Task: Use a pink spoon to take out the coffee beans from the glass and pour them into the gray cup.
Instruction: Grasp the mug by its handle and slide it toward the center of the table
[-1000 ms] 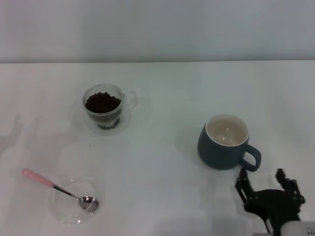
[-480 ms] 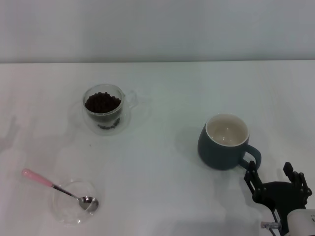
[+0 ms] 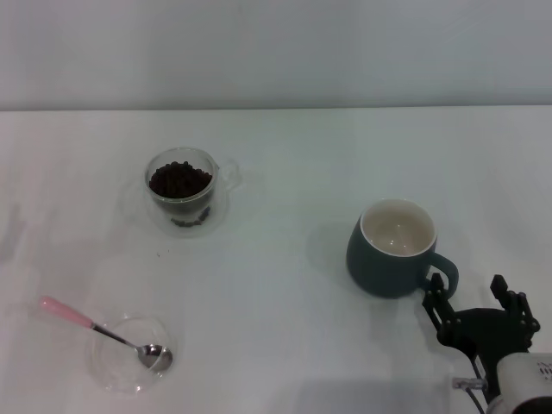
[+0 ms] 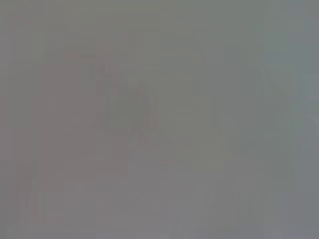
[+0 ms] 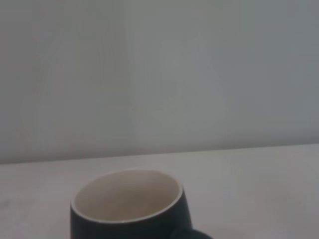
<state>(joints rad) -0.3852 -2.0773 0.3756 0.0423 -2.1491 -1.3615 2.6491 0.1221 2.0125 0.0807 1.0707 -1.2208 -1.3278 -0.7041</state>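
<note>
The pink spoon (image 3: pixel 95 327) lies at the front left with its metal bowl in a flat clear dish (image 3: pixel 129 354). The glass (image 3: pixel 182 190), full of coffee beans (image 3: pixel 179 179), stands at the middle left. The gray cup (image 3: pixel 395 249) stands at the right, empty, with its handle toward my right gripper (image 3: pixel 470 291). That gripper is open just in front of the handle, fingers spread. The cup also shows in the right wrist view (image 5: pixel 130 209). My left gripper is out of view; the left wrist view is a blank grey blur.
The white table (image 3: pixel 293 164) runs to a pale wall at the back. The clear dish under the spoon sits near the front left edge. Bare table lies between the glass and the cup.
My right gripper has drifted right and a little toward the cup's handle, staying open. The spoon, glass and cup have not moved.
</note>
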